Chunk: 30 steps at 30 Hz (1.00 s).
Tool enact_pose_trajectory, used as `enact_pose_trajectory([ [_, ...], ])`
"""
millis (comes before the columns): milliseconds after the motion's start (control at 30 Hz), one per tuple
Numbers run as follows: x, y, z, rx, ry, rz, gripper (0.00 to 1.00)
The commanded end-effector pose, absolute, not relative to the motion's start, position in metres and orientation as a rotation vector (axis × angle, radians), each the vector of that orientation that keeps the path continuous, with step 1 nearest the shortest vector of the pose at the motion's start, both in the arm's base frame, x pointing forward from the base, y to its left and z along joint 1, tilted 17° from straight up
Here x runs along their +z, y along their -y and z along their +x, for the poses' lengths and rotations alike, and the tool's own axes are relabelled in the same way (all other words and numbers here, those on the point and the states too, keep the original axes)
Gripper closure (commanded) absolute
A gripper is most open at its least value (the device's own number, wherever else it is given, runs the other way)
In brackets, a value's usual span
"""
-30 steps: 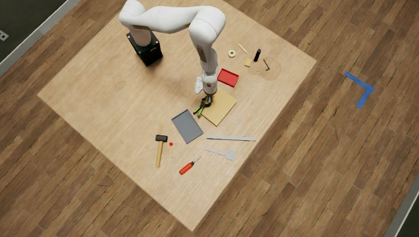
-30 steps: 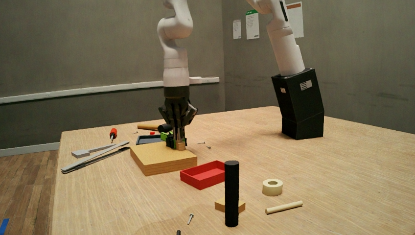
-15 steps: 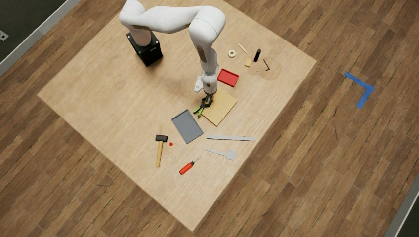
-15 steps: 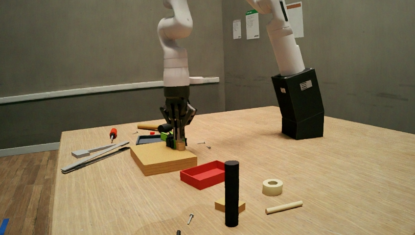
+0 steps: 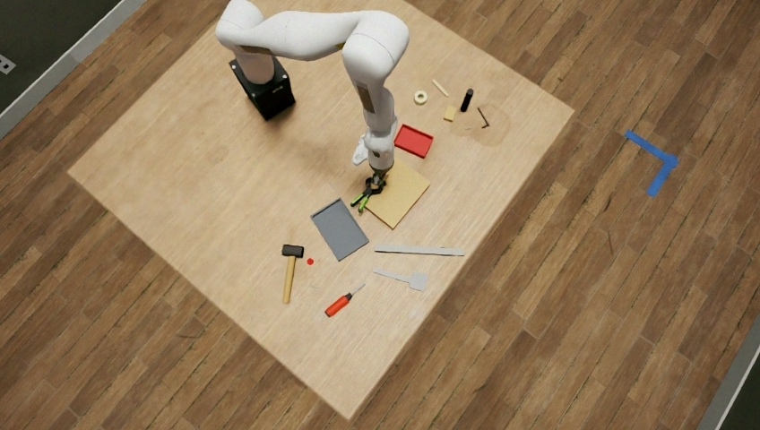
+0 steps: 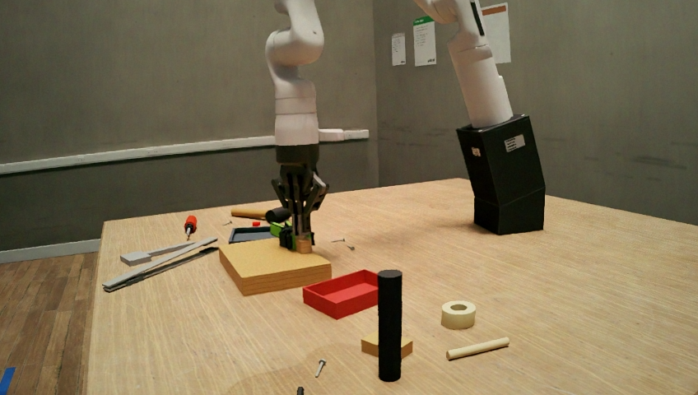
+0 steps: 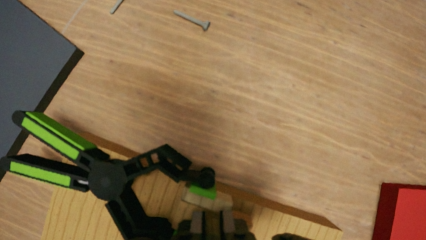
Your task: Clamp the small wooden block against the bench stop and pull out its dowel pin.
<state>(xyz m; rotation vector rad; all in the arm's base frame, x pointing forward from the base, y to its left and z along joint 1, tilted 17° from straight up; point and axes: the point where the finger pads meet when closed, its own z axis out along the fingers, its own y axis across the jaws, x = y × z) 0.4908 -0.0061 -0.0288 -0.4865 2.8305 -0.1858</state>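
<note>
wood block (image 6: 304, 246) just below fingers (image 6: 301, 234), nr clamp (image 5: 362, 201) (image 6: 285, 236) (image 7: 107, 180)

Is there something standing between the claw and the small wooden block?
Nothing visible stands between them: the claw points down right at the small wooden block. The spring clamp crowds it from the side, though. Under the fingertips, the view is too hidden to tell.

Two trays, one red tray (image 5: 414, 141) (image 6: 320, 302) (image 7: 411, 215) and one grey tray (image 5: 340, 229) (image 6: 249, 235) (image 7: 35, 55), lie near the claw (image 5: 377, 184) (image 6: 302, 235) (image 7: 213, 227). Well apart from it are one mallet (image 5: 289, 274) (image 6: 248, 213), one screwdriver (image 5: 337, 305) (image 6: 190, 225) and one tape roll (image 5: 416, 99) (image 6: 458, 319).
</note>
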Motion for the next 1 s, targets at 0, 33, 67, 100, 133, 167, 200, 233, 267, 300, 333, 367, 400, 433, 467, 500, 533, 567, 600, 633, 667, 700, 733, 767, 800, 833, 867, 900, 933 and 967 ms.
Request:
enact_pose_trajectory([
  [0,-0.0264,0.0066,0.4904,-0.182,-2.837,-0.427,0.90],
  [33,-0.0264,0.0066,0.4904,-0.182,-2.837,-0.427,0.90],
  [67,-0.0264,0.0066,0.4904,-0.182,-2.837,-0.427,0.90],
  [100,-0.0264,0.0066,0.4904,-0.180,-2.839,-0.414,0.90],
  [133,-0.0264,0.0066,0.4904,-0.179,-2.840,-0.401,0.90],
  [167,-0.0264,0.0066,0.4904,-0.177,-2.842,-0.387,0.90],
  [200,-0.0264,0.0066,0.4903,-0.175,-2.843,-0.374,0.90],
  [233,-0.0264,0.0066,0.4903,-0.173,-2.844,-0.360,0.90],
  [267,-0.0264,0.0066,0.4903,-0.171,-2.846,-0.347,0.90],
  [300,-0.0264,0.0066,0.4903,-0.169,-2.847,-0.333,0.90],
  [333,-0.0264,0.0066,0.4903,-0.167,-2.848,-0.319,0.90],
  [367,-0.0264,0.0066,0.4902,-0.165,-2.849,-0.306,0.90],
  [400,-0.0264,0.0066,0.4902,-0.163,-2.850,-0.292,0.90],
  [433,-0.0264,0.0066,0.4902,-0.161,-2.851,-0.278,0.90],
  [467,-0.0264,0.0066,0.4902,-0.160,-2.852,-0.264,0.90],
  [500,-0.0264,0.0066,0.4902,-0.158,-2.853,-0.250,0.90],
  [533,-0.0264,0.0066,0.4901,-0.156,-2.854,-0.236,0.90],
  [567,-0.0264,0.0066,0.4901,-0.154,-2.854,-0.222,0.90],
  [600,-0.0264,0.0066,0.4901,-0.154,-2.854,-0.222,0.90],
  [633,-0.0264,0.0066,0.4901,-0.154,-2.854,-0.222,0.90],
  [667,-0.0264,0.0066,0.4901,-0.152,-2.855,-0.207,0.90],
  [700,-0.0264,0.0066,0.4901,-0.150,-2.856,-0.193,0.90],
  [733,-0.0264,0.0066,0.4901,-0.148,-2.856,-0.179,0.90],
  [767,-0.0264,0.0066,0.4900,-0.146,-2.857,-0.164,0.90],
  [800,-0.0264,0.0066,0.4900,-0.143,-2.857,-0.150,0.90],
  [833,-0.0264,0.0066,0.4900,-0.141,-2.858,-0.135,0.90],
  [867,-0.0264,0.0066,0.4900,-0.139,-2.858,-0.121,0.90],
  [900,-0.0264,0.0066,0.4899,-0.137,-2.858,-0.106,0.90],
  [933,-0.0264,0.0066,0.4899,-0.135,-2.858,-0.092,0.90],
  [967,-0.0264,0.0066,0.4899,-0.133,-2.858,-0.077,0.90],
])
